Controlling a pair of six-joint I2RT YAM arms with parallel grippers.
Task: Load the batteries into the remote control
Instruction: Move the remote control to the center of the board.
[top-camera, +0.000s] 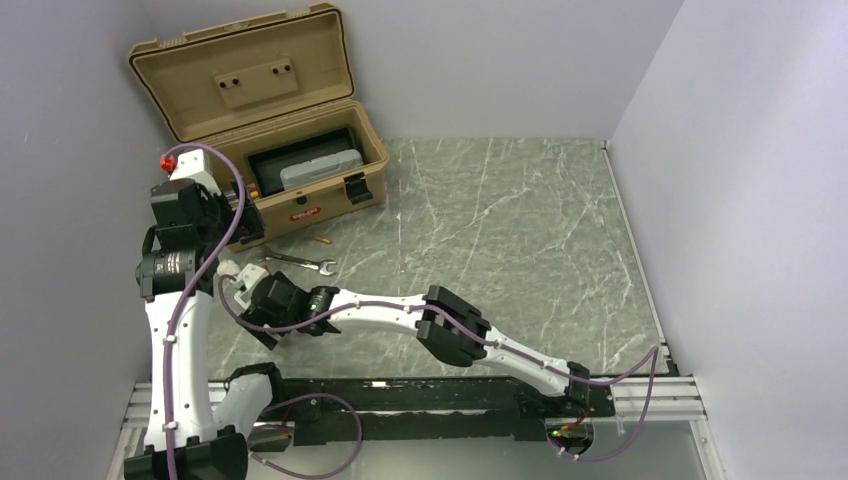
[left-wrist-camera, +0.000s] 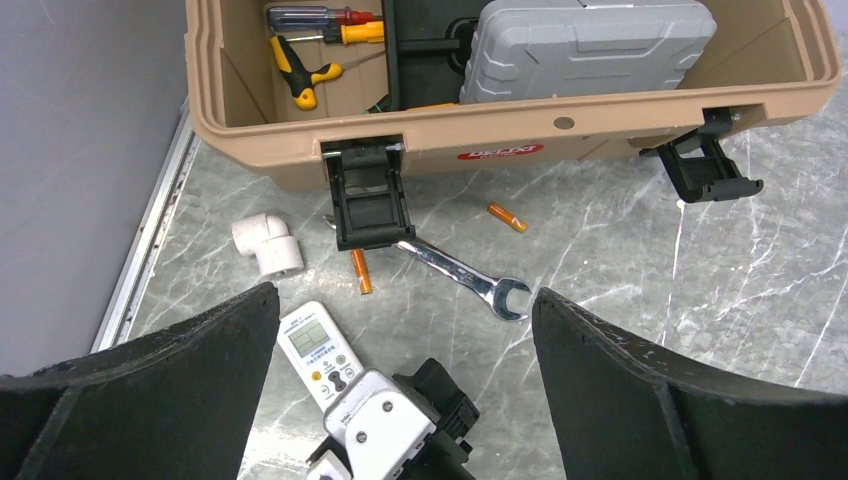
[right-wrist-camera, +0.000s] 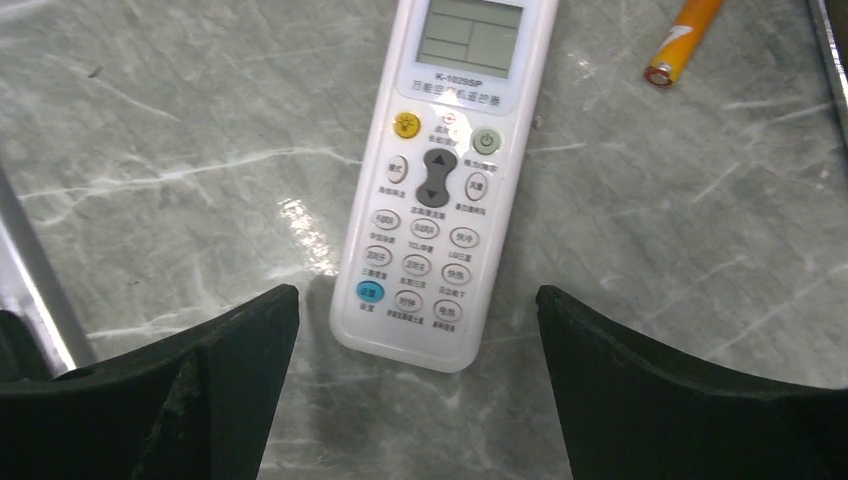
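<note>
The left claw (left-wrist-camera: 402, 295) is hanging wide open above the bench (left-wrist-camera: 620, 260); the remote control (right-wrist-camera: 445, 190) is lying buttons-up under the wide-spread right claw (right-wrist-camera: 417, 300), looking light, stiff and slick, best pinched across its long edges; the batteries (left-wrist-camera: 361, 271) are lying further right, likely rolling easily

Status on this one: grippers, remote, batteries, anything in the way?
Left gripper and right gripper open, empty; right above the remote control. Remote face up on table; batteries loose by toolbox. Wrench between them.
</note>
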